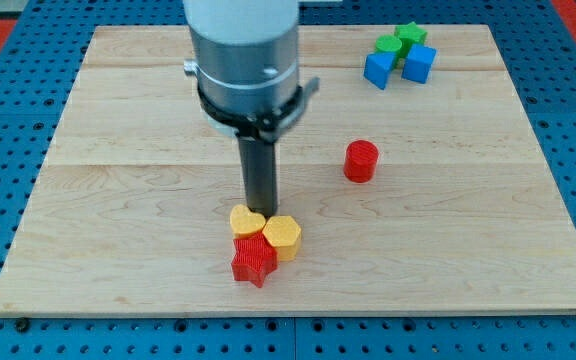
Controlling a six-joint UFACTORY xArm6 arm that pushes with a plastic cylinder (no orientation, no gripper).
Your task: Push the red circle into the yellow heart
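The red circle (361, 160) stands alone right of the board's middle. The yellow heart (247, 221) lies near the view's bottom centre, touching a yellow hexagon-like block (283, 236) on its right and a red star (253, 259) below it. My tip (262, 209) is at the end of the dark rod, just above and touching or nearly touching the yellow heart's upper right edge. The red circle is well to the upper right of my tip.
A cluster at the view's top right holds two blue blocks (379, 69) (419, 63) and two green blocks (409, 35) (388, 45). The wooden board (118, 200) sits on a blue pegboard. The arm's grey body hangs over the top centre.
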